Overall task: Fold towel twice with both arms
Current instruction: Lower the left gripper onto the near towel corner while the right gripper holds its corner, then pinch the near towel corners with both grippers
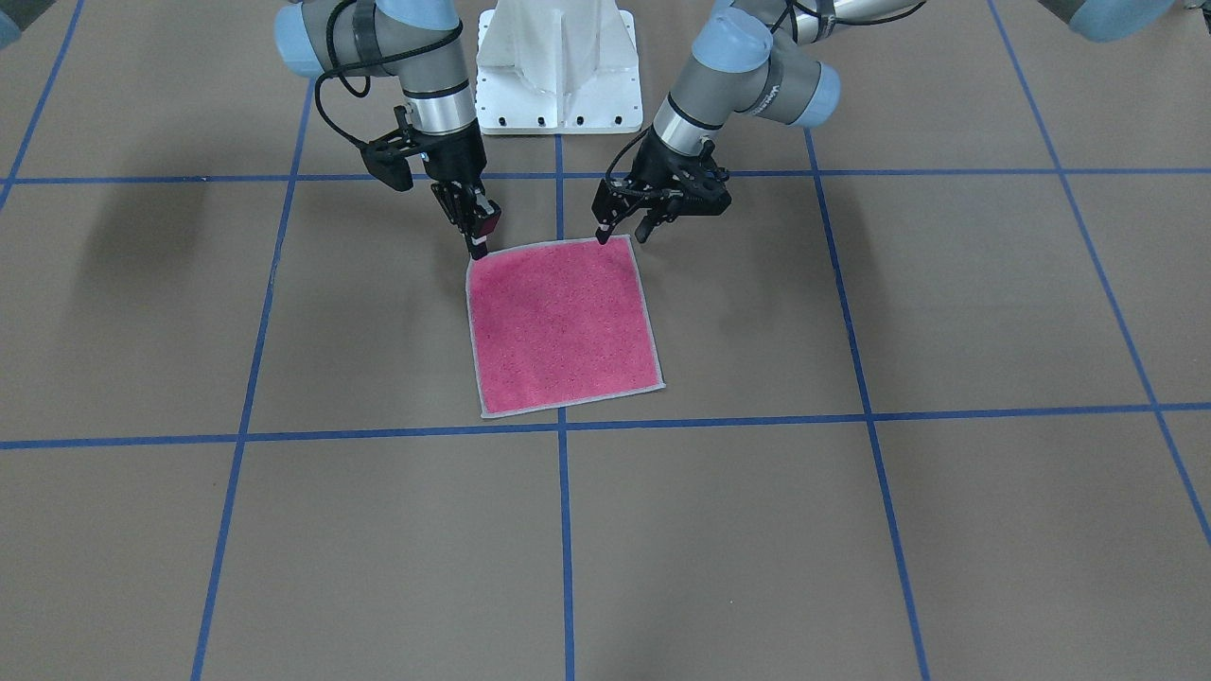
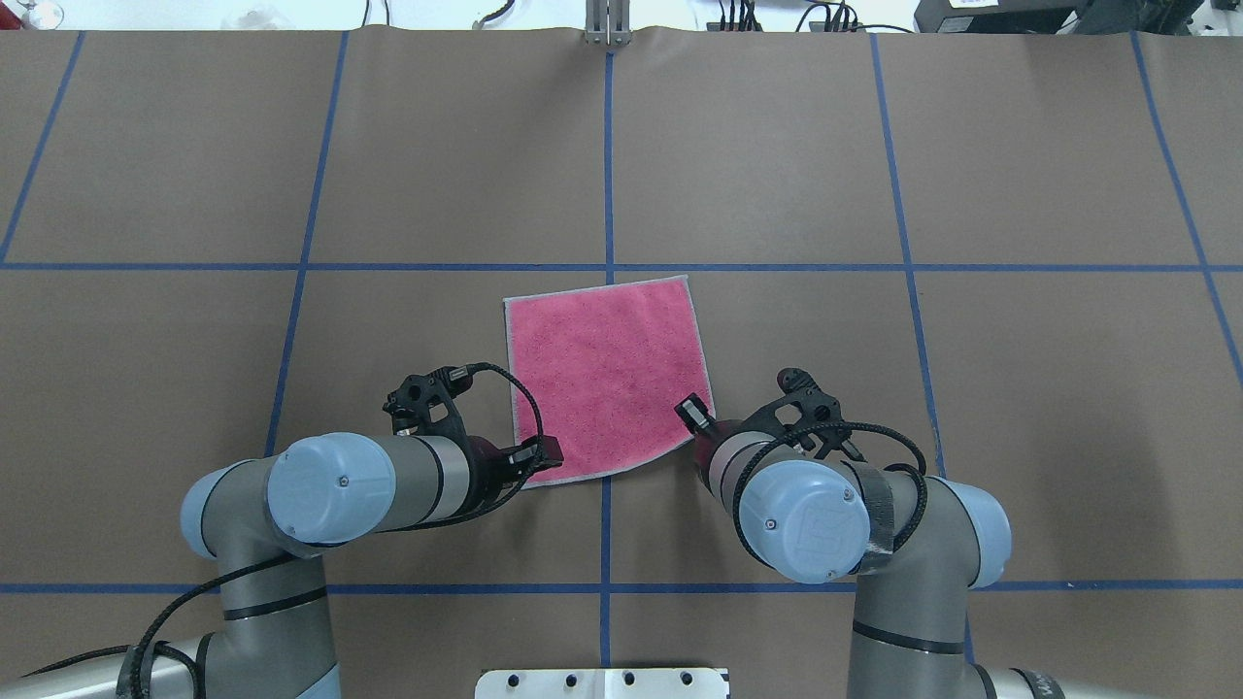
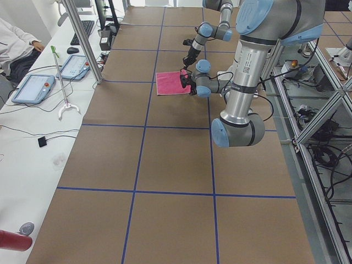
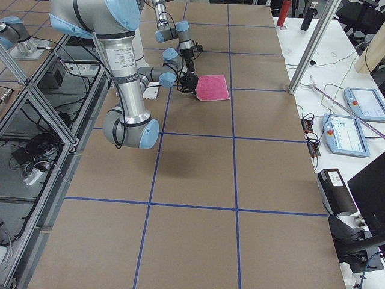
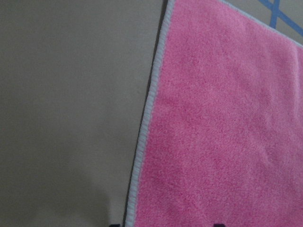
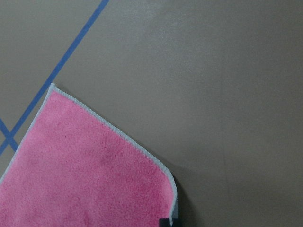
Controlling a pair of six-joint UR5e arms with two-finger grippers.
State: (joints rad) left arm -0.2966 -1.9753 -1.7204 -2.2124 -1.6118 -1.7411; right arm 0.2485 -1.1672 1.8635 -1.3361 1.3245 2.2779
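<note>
The towel [image 1: 563, 326] lies flat, pink side up, on the brown table just in front of the robot's base; it also shows in the overhead view [image 2: 607, 379]. My left gripper [image 1: 624, 234] [image 2: 546, 454] is open, its fingers either side of the towel's near left corner. In the left wrist view the towel's grey edge [image 5: 142, 127] runs down between the fingertips. My right gripper [image 1: 478, 248] [image 2: 691, 413] looks shut on the near right corner. That corner [image 6: 171, 201] is slightly raised at the fingertips in the right wrist view.
The white pedestal base [image 1: 558, 76] stands behind the towel. Blue tape lines [image 2: 609, 165] grid the table. A side bench holds control tablets [image 3: 33, 88] [image 4: 346, 132], with a person [image 3: 16, 44] seated there. A metal post [image 3: 82, 38] stands at the table's edge.
</note>
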